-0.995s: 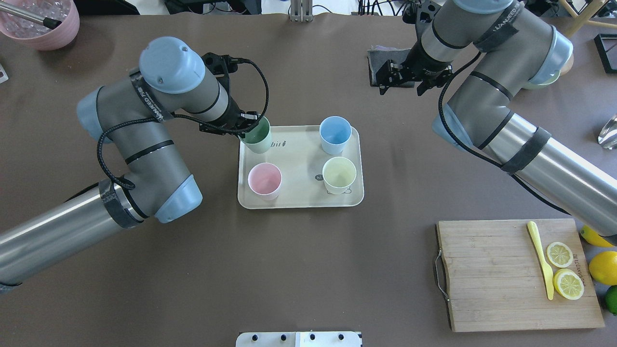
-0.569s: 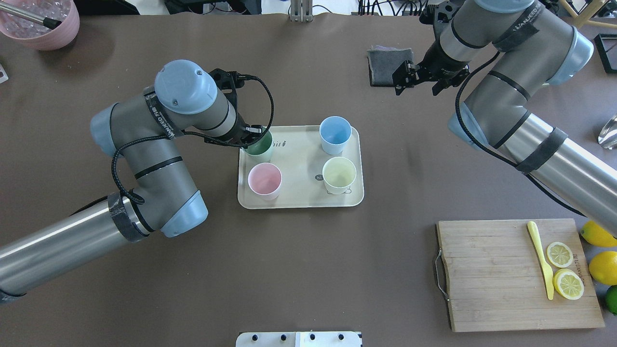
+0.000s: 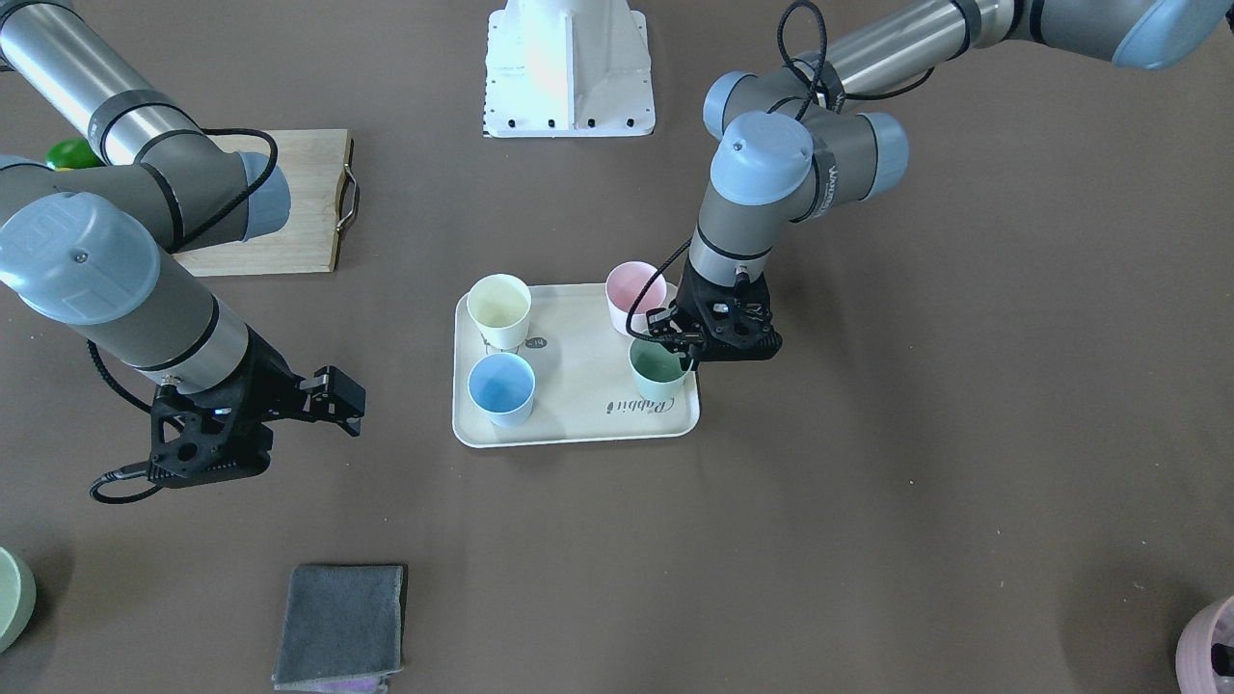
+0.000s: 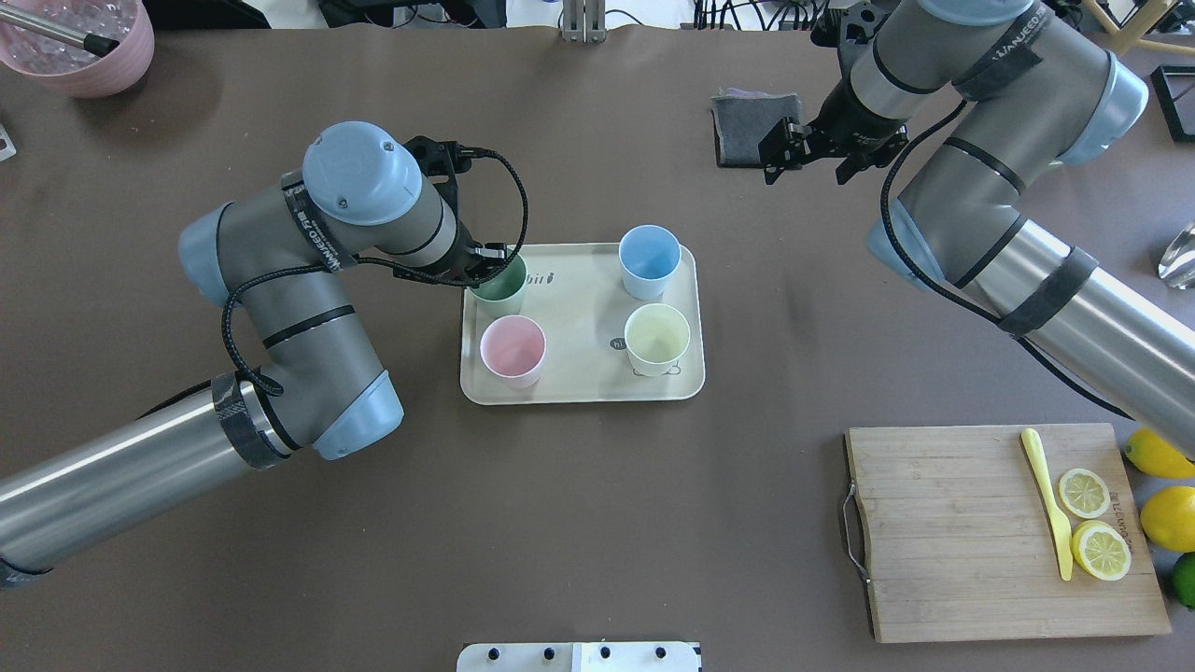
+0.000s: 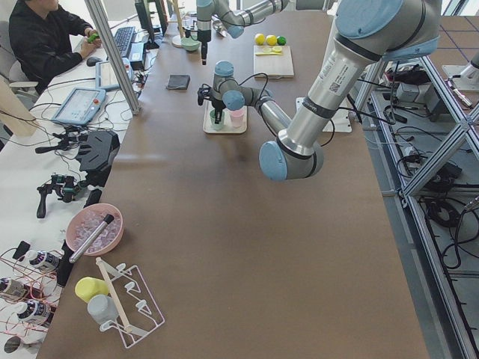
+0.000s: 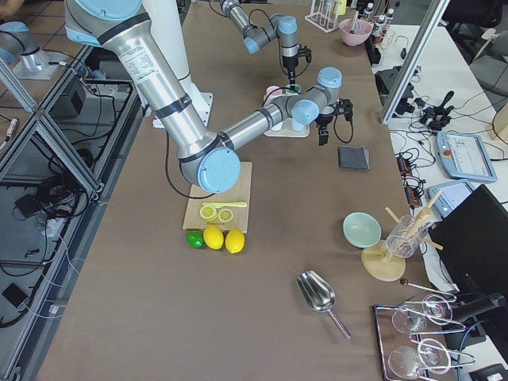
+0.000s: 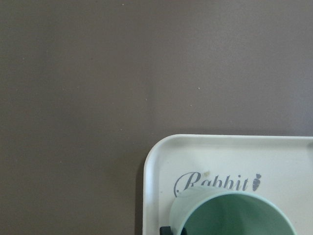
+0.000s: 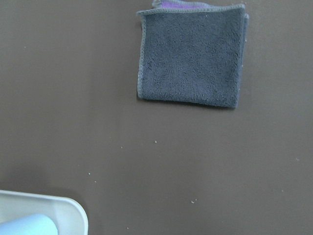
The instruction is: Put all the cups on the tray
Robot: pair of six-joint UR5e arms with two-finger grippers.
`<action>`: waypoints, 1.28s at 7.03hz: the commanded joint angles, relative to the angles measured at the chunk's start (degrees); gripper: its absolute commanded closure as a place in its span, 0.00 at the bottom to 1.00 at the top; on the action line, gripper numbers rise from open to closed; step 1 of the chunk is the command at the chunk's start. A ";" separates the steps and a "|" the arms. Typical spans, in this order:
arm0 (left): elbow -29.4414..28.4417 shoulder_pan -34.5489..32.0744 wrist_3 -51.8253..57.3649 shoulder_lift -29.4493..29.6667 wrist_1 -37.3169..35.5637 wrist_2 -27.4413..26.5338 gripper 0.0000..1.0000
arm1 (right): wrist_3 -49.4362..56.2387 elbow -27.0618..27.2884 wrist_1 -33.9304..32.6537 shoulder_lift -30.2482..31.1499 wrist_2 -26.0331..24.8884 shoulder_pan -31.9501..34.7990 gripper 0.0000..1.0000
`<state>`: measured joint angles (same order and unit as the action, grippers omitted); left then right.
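Currently the mint green cup (image 3: 656, 374) is seen upright in a corner of the tray (image 3: 578, 424), beside the "Rabbit" script. Its rim is pinched by the left gripper (image 3: 686, 359) on the side nearest the tray's edge. The pink cup (image 3: 631, 289), light blue cup (image 3: 501, 386) and pale yellow cup (image 3: 498, 306) are stood on the same tray. The right gripper (image 3: 337, 397) is held spread over bare table near a grey cloth (image 3: 339, 625), well apart from the tray.
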<state>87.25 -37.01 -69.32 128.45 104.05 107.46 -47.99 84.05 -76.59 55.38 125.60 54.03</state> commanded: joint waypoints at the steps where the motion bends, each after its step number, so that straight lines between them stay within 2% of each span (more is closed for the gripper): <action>1: -0.06 -0.34 -1.17 0.39 0.54 -0.06 0.03 | -0.79 1.29 -0.57 -0.36 0.00 -0.32 0.00; 2: 2.20 -4.18 -0.47 -0.13 0.11 0.55 0.03 | -0.70 1.38 -0.58 -0.10 0.09 -0.32 0.00; 3: 2.49 -8.83 5.19 -0.92 0.01 5.86 0.03 | -0.70 1.47 -0.58 0.69 0.09 -0.24 0.00; 4: 3.79 -14.35 14.12 -3.71 0.10 9.83 0.03 | -0.88 2.34 -0.75 2.09 0.09 0.11 0.00; 5: 6.07 -19.72 15.52 -6.96 0.19 11.52 0.03 | -0.88 4.52 -0.75 5.15 0.18 0.46 0.00; 6: 7.31 -24.47 22.41 -10.56 0.45 15.37 0.03 | 0.25 5.24 -0.66 7.79 1.66 2.99 0.00; 7: 7.41 -28.78 28.65 -13.12 0.37 16.45 0.03 | 2.35 5.51 -0.66 9.81 3.15 5.19 0.00; 9: 7.15 -34.08 30.65 -18.13 1.33 15.94 0.02 | 10.77 4.29 -0.84 14.39 3.96 10.28 0.00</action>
<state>94.44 -67.97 -40.28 113.24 104.81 123.52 -41.83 89.06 -77.30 67.31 129.17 61.18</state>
